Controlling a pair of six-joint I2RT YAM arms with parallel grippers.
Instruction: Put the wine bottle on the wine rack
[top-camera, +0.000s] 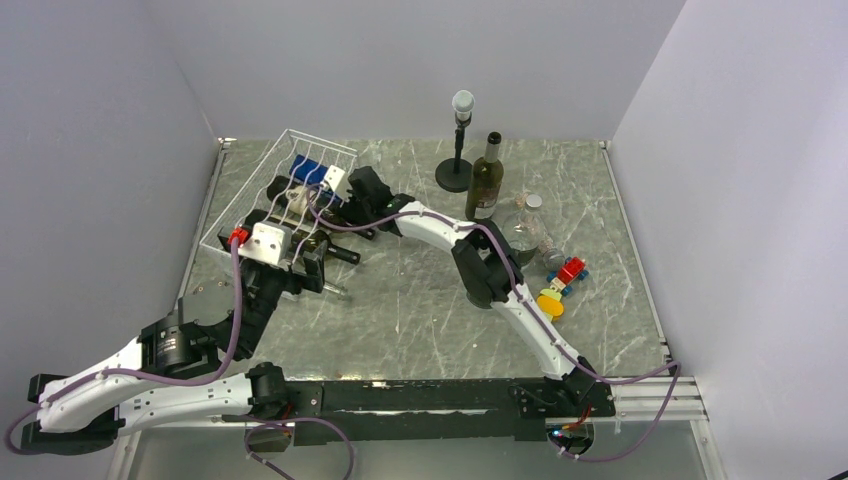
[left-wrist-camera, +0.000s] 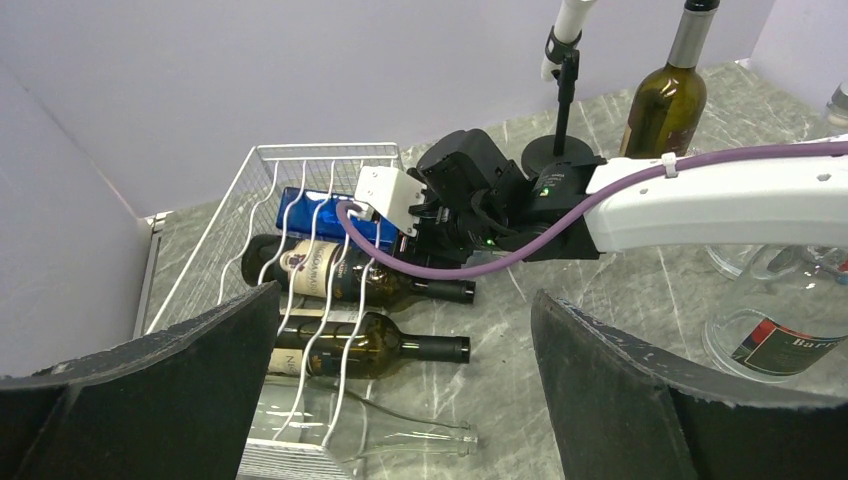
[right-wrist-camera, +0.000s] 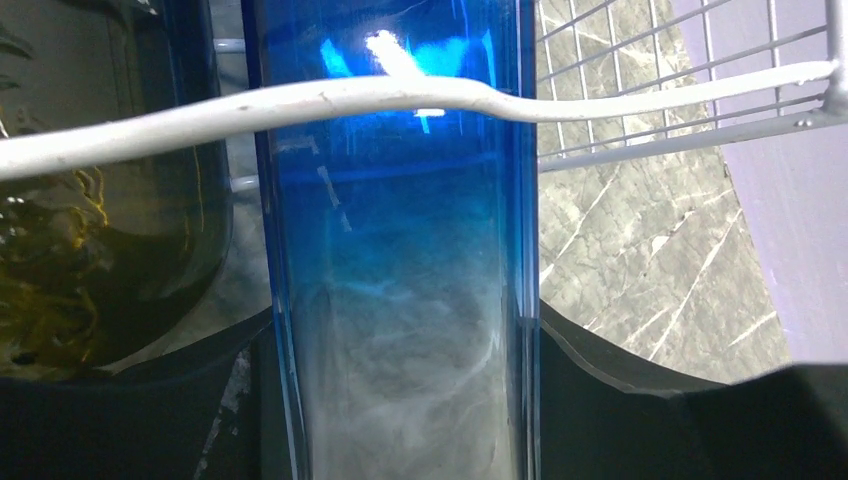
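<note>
The right jaws were opening around the blue wine bottle (right-wrist-camera: 400, 300), one finger on each side of its body. That bottle lay in the wine rack (top-camera: 322, 141) in the far slot, and a white wire (right-wrist-camera: 300, 98) crossed over the glass. The nearest dark bottle (right-wrist-camera: 100, 200) lay just beside it on the left. On its other side, the rack's mesh end wall stood close, with little room between. The left jaws were spread wide and held nothing, poised off the near end of the rack, with both fingers (left-wrist-camera: 150, 380) apart from every bottle. The rack sat at the far left corner of the counter (top-camera: 420, 310), close to the left wall and the counter's left edge. Four bottles were counted in it: one blue, two dark and labelled (left-wrist-camera: 330, 275) (left-wrist-camera: 370, 345), and one clear (left-wrist-camera: 370, 425). The necks of all but the blue one projected past the rack's open side. Bare counter showed between the rack and the items further right. Those items were one upright dark bottle (top-camera: 486, 180), one black stand with a white top (top-camera: 458, 150), one clear labelled bottle standing upright, and one cluster of coloured toy pieces (top-camera: 560, 285) near the right arm (top-camera: 500, 280).
</note>
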